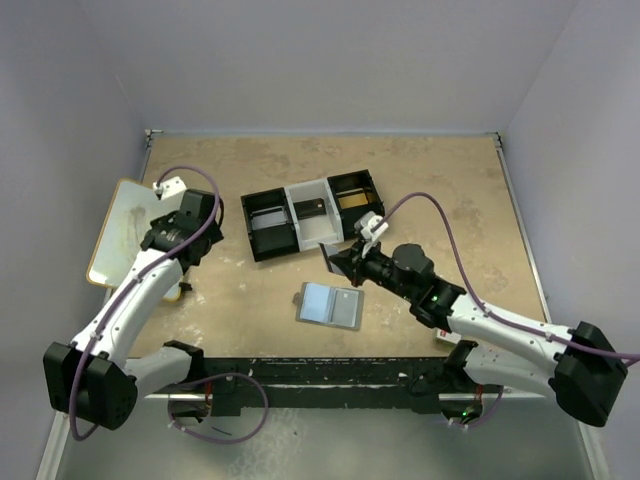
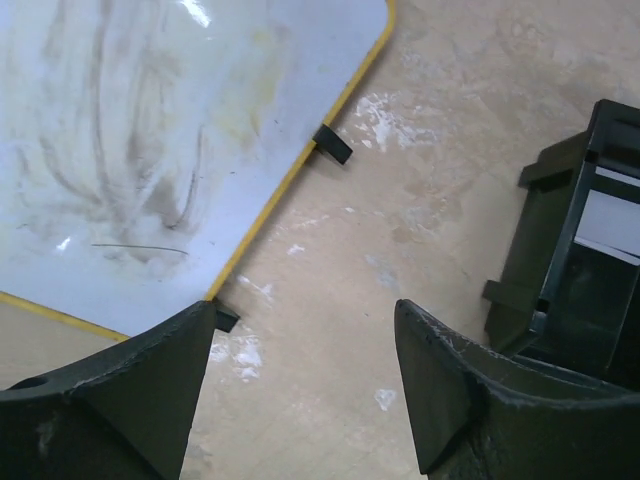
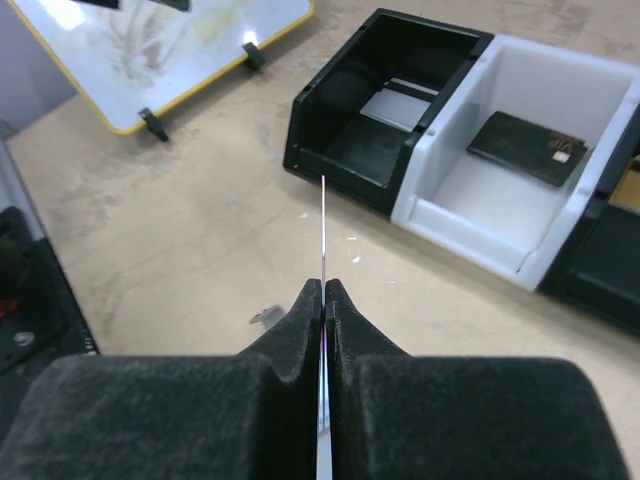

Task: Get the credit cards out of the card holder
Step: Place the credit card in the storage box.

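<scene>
Tan mottled desk [image 1: 450,180], scuffed white in patches; plain pale lavender walls [image 1: 320,60] on three sides, even light.

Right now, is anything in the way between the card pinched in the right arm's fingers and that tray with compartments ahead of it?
Nothing visible. Only bare table lies between the card, held edge-on in the right fingers, and the near wall of the tray.

Tan table [image 1: 450,190], card holder [image 1: 329,306], tray [image 1: 268,251], whiteboard [image 1: 122,232]
</scene>
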Motion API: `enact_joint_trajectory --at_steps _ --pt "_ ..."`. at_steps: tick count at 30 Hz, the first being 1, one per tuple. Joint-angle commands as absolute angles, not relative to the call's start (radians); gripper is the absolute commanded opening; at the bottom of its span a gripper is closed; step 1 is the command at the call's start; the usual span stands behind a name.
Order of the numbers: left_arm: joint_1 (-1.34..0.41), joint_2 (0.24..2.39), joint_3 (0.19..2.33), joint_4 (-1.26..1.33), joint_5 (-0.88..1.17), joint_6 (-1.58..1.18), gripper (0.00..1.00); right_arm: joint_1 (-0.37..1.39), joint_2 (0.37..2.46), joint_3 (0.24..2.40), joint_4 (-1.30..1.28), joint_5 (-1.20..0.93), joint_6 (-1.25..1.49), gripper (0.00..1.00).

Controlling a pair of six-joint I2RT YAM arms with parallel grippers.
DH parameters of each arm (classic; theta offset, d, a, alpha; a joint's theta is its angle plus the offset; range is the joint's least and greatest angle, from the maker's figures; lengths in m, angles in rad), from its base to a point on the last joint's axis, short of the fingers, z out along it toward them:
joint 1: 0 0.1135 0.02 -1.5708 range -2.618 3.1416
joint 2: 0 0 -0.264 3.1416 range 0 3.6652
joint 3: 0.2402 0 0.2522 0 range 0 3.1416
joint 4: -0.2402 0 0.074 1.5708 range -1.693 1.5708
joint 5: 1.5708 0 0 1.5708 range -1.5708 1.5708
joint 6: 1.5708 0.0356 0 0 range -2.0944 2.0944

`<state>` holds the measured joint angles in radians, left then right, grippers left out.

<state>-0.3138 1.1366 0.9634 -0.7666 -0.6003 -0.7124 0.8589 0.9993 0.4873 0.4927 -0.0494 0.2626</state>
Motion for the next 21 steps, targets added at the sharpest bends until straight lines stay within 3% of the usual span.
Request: enact_joint_trajectory --at_steps 1,21 --pt "-0.287 1.062 0.943 -0.732 -0.728 -0.635 0.7 0.865 1.066 0.607 0.434 0.006 0.042 0.0" --pt "-0.288 0.743 0.886 -0.726 -0.897 -0.689 0.73 0.863 1.774 1.336 0.192 -0.091 -0.275 0.0"
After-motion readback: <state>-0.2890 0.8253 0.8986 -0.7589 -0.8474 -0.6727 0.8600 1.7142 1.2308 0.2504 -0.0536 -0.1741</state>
